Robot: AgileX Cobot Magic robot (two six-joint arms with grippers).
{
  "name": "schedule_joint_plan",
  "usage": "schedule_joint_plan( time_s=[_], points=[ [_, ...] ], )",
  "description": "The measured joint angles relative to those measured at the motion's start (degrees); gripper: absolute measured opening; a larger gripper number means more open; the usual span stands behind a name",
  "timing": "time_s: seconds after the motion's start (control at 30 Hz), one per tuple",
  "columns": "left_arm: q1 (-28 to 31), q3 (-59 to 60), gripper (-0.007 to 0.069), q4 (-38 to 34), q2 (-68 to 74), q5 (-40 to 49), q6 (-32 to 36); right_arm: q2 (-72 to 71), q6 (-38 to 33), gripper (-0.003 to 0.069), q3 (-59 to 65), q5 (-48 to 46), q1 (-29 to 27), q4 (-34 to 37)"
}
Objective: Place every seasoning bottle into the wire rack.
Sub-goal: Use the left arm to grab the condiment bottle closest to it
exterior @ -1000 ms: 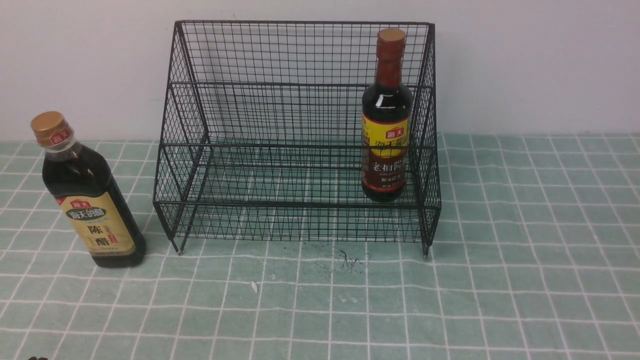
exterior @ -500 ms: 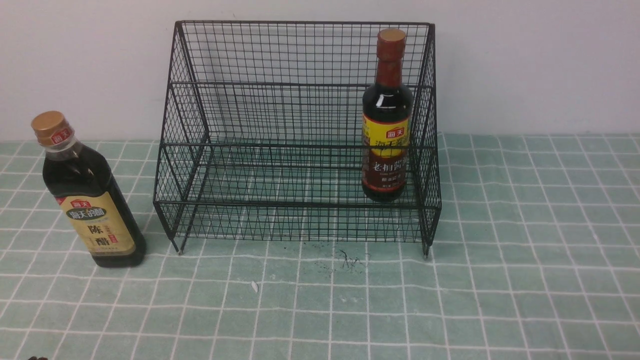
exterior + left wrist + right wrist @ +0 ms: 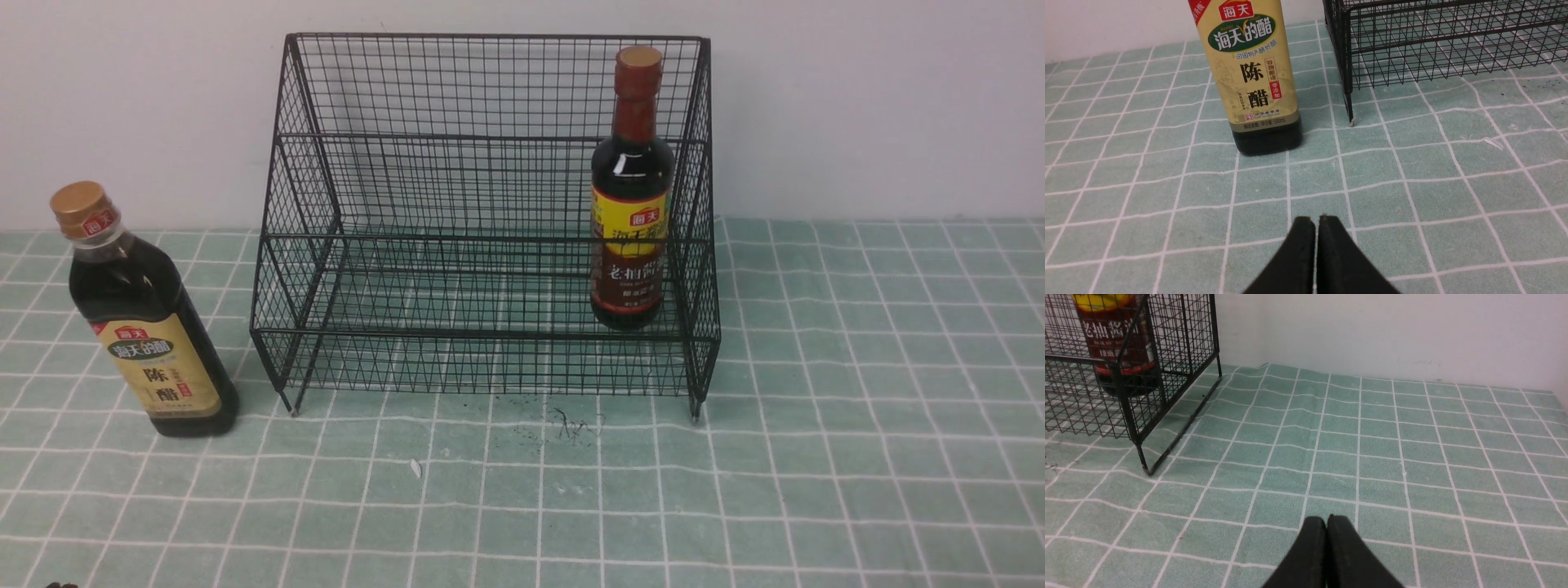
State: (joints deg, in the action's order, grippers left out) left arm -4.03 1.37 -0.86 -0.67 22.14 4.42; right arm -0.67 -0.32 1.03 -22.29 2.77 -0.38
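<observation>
A gold-capped seasoning bottle (image 3: pixel 147 327) with a beige label stands upright on the cloth, left of the black wire rack (image 3: pixel 367 188). Its label fills the top of the left wrist view, where the same bottle (image 3: pixel 1253 77) stands well ahead of my left gripper (image 3: pixel 1316 220), which is shut and holds nothing. The red-necked seasoning bottle (image 3: pixel 633 204) with a yellow-and-brown label stands upright inside the rack at its right end. In the right wrist view that bottle (image 3: pixel 1112 347) shows behind the rack's mesh (image 3: pixel 1180 343), far from my right gripper (image 3: pixel 1327 520), also shut and empty. Neither gripper shows in the front view.
A green checked cloth (image 3: pixel 857 408) covers the table up to a pale wall. Small dark specks (image 3: pixel 563 425) and a white scrap (image 3: pixel 415 468) lie on the cloth in front of the rack. The rack's leg (image 3: pixel 1349 110) stands close beside the gold-capped bottle.
</observation>
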Motion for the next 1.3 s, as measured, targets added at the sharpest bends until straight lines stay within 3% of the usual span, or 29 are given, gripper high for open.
schedule_joint_plan(
  time_s=[0.7,0.9,0.97,1.3],
  points=[
    [0.0,0.3,-0.0006,-0.5,0.0,-1.5,-1.0,0.0,-0.8,-0.0015,0.0,0.0,0.0,0.4],
    [0.0,0.3,-0.0006,-10.1,0.0,-14.2,-7.4,0.0,-0.8,-0.0015,0.0,0.0,0.0,0.4],
    [0.0,0.3,-0.0006,-15.9,0.0,-23.1,-8.4,0.0,-0.8,-0.0015,0.0,0.0,0.0,0.4],
    [0.0,0.3,-0.0006,-22.0,0.0,-40.9,-8.7,0.0,-0.8,-0.0015,0.0,0.0,0.0,0.4]
  ],
)
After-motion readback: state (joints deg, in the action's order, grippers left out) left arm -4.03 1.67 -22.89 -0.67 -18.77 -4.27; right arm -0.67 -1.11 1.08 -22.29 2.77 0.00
